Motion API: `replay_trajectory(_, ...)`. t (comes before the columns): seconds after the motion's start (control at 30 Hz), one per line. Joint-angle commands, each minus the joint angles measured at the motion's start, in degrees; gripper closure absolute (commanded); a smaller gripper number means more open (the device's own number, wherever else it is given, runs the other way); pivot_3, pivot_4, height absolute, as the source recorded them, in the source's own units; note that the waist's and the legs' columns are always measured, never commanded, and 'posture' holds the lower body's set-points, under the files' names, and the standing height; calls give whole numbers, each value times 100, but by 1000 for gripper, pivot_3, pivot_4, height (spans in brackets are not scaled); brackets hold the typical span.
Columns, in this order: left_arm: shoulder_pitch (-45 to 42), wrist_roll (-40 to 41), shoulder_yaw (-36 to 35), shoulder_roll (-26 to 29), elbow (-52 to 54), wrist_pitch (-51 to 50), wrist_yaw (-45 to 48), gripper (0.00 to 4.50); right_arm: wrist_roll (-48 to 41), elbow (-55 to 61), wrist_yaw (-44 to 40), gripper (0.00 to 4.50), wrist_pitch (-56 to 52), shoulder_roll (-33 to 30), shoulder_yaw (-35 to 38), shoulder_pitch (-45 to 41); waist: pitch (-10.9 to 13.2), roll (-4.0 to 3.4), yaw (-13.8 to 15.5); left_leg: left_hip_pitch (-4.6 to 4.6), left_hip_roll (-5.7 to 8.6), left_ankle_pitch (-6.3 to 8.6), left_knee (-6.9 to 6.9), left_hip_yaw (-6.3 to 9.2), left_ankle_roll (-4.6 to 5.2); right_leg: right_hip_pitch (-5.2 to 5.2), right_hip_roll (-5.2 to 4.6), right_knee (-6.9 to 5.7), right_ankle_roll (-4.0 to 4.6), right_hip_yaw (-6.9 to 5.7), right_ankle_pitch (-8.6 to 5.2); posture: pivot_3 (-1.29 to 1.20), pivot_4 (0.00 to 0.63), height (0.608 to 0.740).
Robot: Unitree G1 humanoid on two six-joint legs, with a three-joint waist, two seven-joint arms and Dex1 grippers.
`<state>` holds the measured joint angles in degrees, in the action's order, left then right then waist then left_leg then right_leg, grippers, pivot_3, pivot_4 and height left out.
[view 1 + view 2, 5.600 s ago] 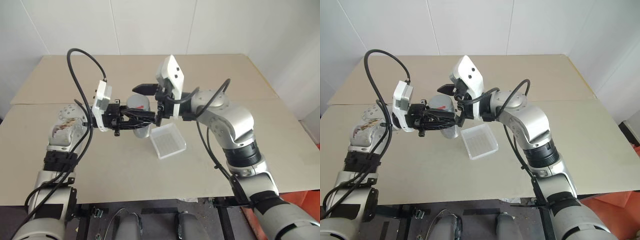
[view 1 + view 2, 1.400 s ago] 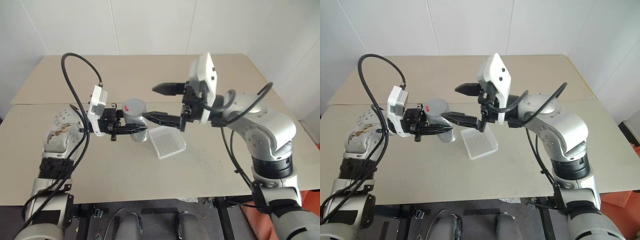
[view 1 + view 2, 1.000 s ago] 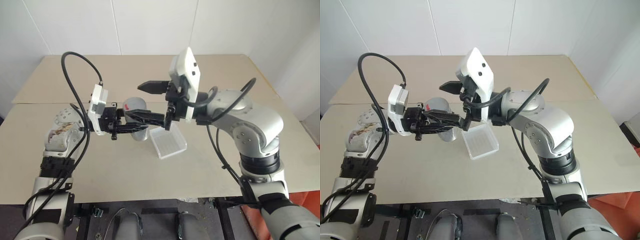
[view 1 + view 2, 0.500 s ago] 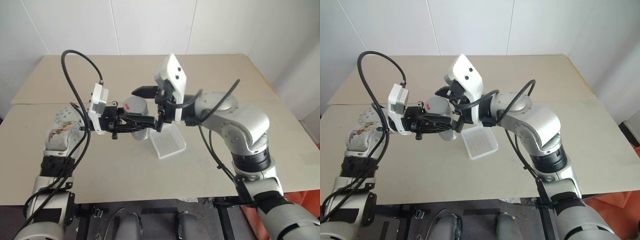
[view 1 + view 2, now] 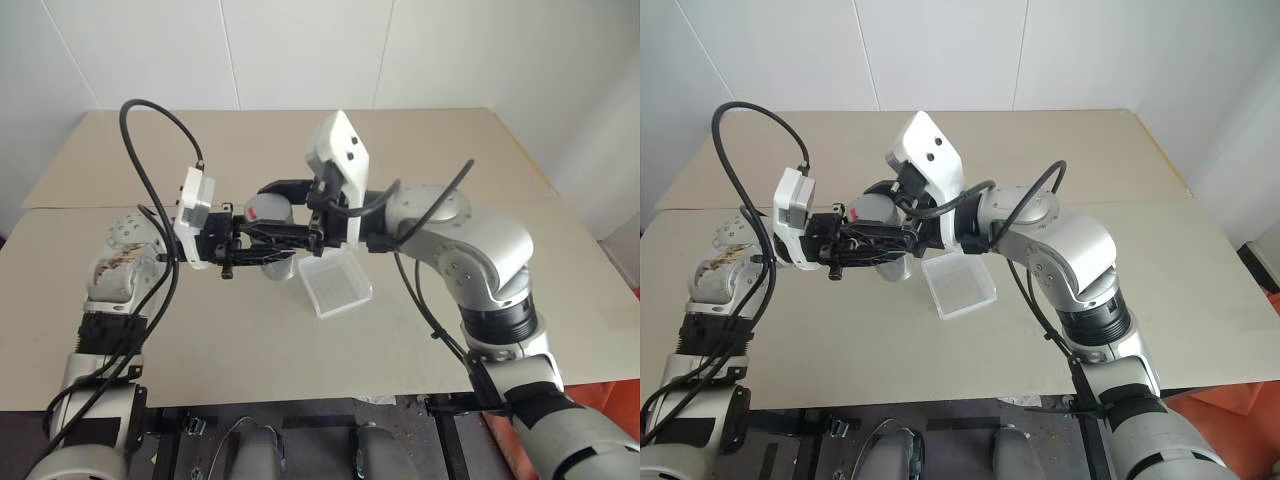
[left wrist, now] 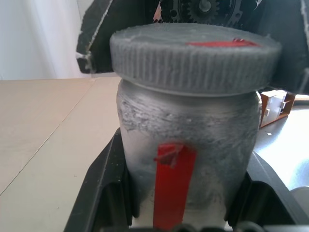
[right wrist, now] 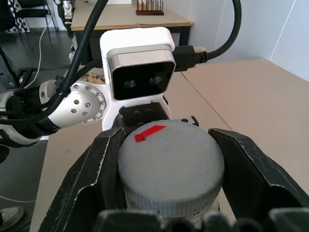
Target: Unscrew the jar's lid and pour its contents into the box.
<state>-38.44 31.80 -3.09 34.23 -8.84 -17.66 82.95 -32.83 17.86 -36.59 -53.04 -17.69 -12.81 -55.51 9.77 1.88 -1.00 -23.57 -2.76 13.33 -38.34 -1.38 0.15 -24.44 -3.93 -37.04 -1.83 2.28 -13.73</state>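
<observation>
Above the table (image 5: 200,330), I have the jar pinned between my two grippers, with unscrewing already under way.

Largest first: the flat, matte tan table carries the box (image 5: 336,283), a shallow, clear plastic square tray with rounded corners, lying just below and to the right of the jar. My left gripper (image 6: 181,193) is clamped around the jar (image 6: 188,145), a dull silvery cylinder with a scuffed side and a strip of red tape, held upright in the air. My right gripper (image 7: 169,179) is closed on the lid (image 7: 171,166), a grey ribbed cap bearing a small red mark. I judge the next move is a firm twist of the right wrist while the left holds steady.
</observation>
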Motion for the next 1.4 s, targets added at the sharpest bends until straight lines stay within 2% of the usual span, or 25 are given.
replay_trajectory(0.03,132,65,85,32,249,-66,64,2576,-79,89,28,1746,81,-9,366,-213,0,0,0,0,0,0,0,0,0,0,0,0,0,0,0,0,150,740)
replay_trajectory(0.4,539,33,189,75,469,-25,48,2576,-1487,-226,83,1746,-766,-23,1506,-506,1,-2,10,0,-2,0,2,1,0,0,0,3,0,-2,0,0,150,740)
replay_trajectory(0.57,488,52,85,67,401,-9,-101,2576,-865,68,270,1746,-362,-447,1297,-106,1,-2,6,2,0,0,2,0,0,2,-2,5,0,-1,0,0,150,740)
replay_trajectory(0.67,407,112,-97,86,355,-13,-290,2576,-120,258,490,1746,127,-898,1146,556,1,-2,34,-1,0,0,1,1,0,3,-3,8,0,-2,0,0,150,740)
replay_trajectory(0.83,384,60,-322,109,345,94,-584,2576,508,471,830,1746,418,-1374,1297,1737,1,-1,22,-9,6,0,2,0,0,-2,-8,14,-1,-2,0,0,150,740)
replay_trajectory(1.03,284,-268,-365,-6,274,415,-1236,2576,1041,4,1503,1746,643,-1157,1537,2879,1,0,3,-3,5,0,2,0,0,1,-5,12,-1,2,0,0,150,740)
replay_trajectory(1.27,248,-813,-145,-234,302,783,-1960,2576,1669,-899,1517,1746,1168,-1072,1179,3296,1,0,1,3,7,0,2,-2,0,7,-5,15,-1,5,0,0,150,740)
replay_trajectory(1.33,260,-907,-101,-265,383,848,-2093,2576,1701,-859,1436,1021,1175,-1110,1185,3380,1,0,4,2,6,0,3,-2,0,6,-5,15,-1,5,0,0,150,740)
replay_trajectory(1.37,266,-1068,-35,-250,399,974,-2183,2576,1606,-717,1319,845,1072,-1169,1235,3431,1,0,3,2,6,0,3,-2,0,6,-5,15,-1,5,0,0,150,740)
replay_trajectory(1.4,271,-1182,11,-237,405,1064,-2243,2576,1538,-615,1233,483,995,-1205,1276,3463,1,-1,1,2,7,0,2,-2,0,6,-5,15,-1,5,0,0,150,740)
